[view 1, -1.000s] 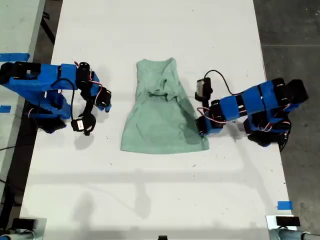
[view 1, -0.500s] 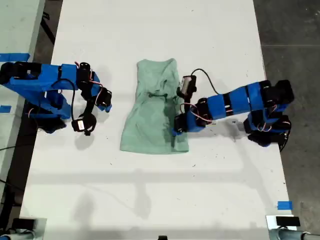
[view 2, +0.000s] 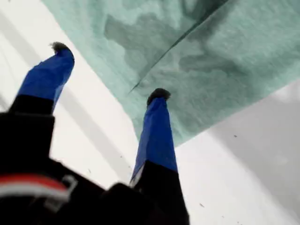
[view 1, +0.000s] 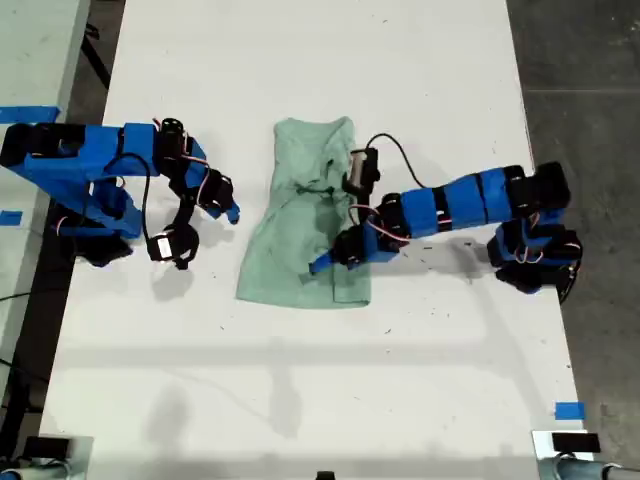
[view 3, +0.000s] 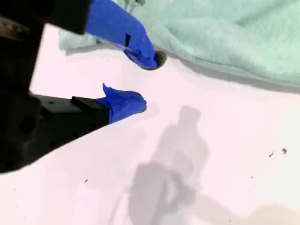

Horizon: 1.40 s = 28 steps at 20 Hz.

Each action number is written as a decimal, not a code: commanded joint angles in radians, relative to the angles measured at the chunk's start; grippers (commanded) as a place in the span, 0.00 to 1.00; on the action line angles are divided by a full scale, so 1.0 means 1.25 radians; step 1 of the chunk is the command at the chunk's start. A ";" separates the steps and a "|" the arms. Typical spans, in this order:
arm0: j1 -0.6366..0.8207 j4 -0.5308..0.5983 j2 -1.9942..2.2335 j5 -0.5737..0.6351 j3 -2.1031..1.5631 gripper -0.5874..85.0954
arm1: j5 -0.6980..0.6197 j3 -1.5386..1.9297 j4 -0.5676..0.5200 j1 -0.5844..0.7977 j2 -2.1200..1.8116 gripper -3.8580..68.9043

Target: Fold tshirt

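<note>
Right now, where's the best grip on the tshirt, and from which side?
Take the tshirt by its side edge on the exterior view's left, near the hem corner, coming in low from that side. That edge lies flat and unfolded, and my second hand is open beside it.

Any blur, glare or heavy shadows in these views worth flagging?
Exterior view: sharp and evenly lit, faint arm shadows on the table. First wrist view: my first claw looks soft close to the lens, the tshirt texture is visible. Second wrist view: table washed out pinkish, with a grey shadow beside my second claw.
</note>
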<state>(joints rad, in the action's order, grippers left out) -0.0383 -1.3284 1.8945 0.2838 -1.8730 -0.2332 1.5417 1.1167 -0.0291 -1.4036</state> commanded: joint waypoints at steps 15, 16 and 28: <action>-0.130 0.363 -0.265 -0.113 -0.115 0.21 | 0.005 0.136 0.114 -0.015 -0.304 0.48; -0.130 0.387 -0.295 -0.113 -0.110 0.18 | 0.006 0.141 0.114 -0.015 -0.306 0.48; -0.099 0.295 0.032 -0.097 -0.086 0.01 | 0.029 0.258 0.055 -0.013 -0.390 0.45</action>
<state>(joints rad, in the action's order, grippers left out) -0.1994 -0.9357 1.8162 0.1365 -2.0218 -0.2102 1.8592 1.2195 -0.0322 -1.8086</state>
